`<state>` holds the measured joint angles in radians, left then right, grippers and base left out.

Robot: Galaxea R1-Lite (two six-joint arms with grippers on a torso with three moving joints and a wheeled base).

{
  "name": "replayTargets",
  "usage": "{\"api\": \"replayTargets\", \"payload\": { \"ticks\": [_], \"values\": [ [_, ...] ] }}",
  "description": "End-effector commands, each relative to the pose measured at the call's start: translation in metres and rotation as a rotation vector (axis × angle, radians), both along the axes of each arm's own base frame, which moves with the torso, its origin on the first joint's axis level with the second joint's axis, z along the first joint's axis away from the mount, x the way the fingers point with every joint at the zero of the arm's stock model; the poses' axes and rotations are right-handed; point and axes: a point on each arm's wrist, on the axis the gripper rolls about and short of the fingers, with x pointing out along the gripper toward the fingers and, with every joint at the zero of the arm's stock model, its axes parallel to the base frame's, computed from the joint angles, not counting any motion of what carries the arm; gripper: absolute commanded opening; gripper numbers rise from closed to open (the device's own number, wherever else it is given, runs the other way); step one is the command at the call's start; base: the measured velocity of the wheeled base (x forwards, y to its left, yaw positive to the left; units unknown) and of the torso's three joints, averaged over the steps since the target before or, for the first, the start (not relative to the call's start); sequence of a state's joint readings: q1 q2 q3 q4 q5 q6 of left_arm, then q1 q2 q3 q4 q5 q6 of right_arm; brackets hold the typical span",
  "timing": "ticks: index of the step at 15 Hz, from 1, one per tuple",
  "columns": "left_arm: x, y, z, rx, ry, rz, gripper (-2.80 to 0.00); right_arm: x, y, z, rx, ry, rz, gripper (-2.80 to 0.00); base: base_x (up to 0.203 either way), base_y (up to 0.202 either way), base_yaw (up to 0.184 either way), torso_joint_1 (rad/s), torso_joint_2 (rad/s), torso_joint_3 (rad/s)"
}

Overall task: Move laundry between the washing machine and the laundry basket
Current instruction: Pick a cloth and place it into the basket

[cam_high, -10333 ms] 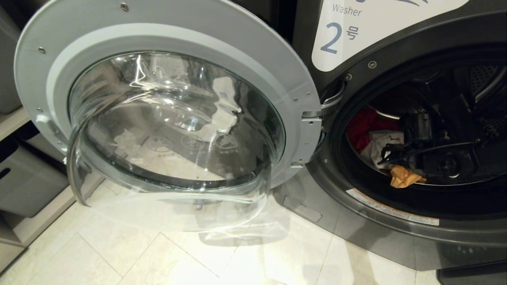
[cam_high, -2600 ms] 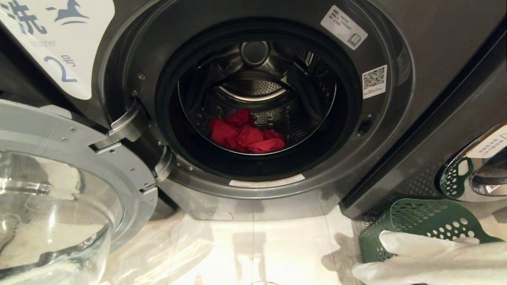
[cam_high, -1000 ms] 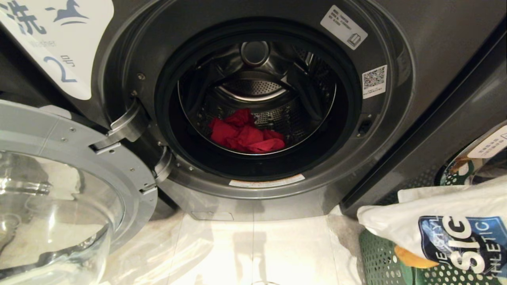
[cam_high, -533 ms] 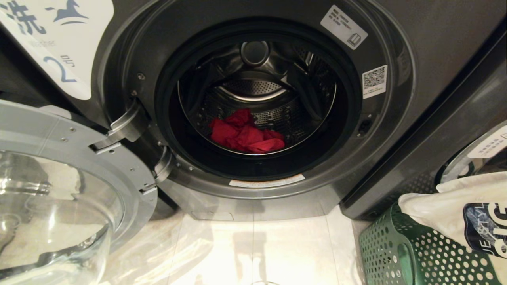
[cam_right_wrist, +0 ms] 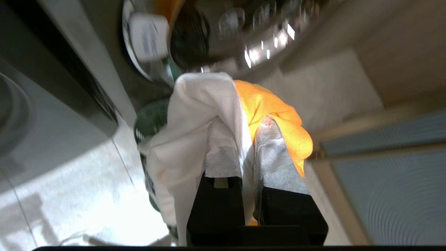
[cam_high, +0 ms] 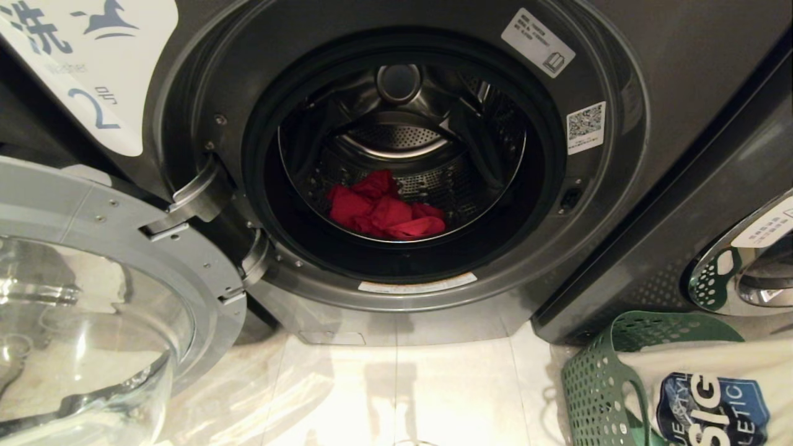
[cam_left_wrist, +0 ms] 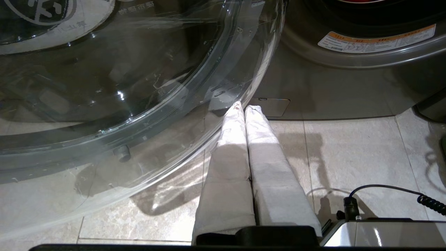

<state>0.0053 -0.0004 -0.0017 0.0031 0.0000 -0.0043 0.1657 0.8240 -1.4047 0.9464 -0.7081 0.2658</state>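
Our right gripper [cam_right_wrist: 249,130] pinches the limp white logo-printed shirt [cam_high: 712,396] and soft yellow-orange cloth [cam_right_wrist: 275,115] above the perforated green plastic basket [cam_high: 595,384] at lower right; our left gripper [cam_left_wrist: 244,108] rests closed. Bunched folds grip best.

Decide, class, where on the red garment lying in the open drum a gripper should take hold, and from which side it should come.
Grip the raised fold at the top of the red garment. It sits crumpled on the drum floor of the washing machine, so that bunched ridge probably gives the fingers cloth to pinch. Come straight in through the open front, angled downward; no other way in shows.
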Motion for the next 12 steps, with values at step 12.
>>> {"api": "replayTargets", "payload": {
  "ticks": [12],
  "values": [
    [0.0,0.0,0.0,0.0,-0.001,0.001,-2.8,0.074,0.014,-0.153,0.261,0.534,-0.164,-2.8,0.0,0.0,0.0,0.0,0.0,0.0]
  ]
}}
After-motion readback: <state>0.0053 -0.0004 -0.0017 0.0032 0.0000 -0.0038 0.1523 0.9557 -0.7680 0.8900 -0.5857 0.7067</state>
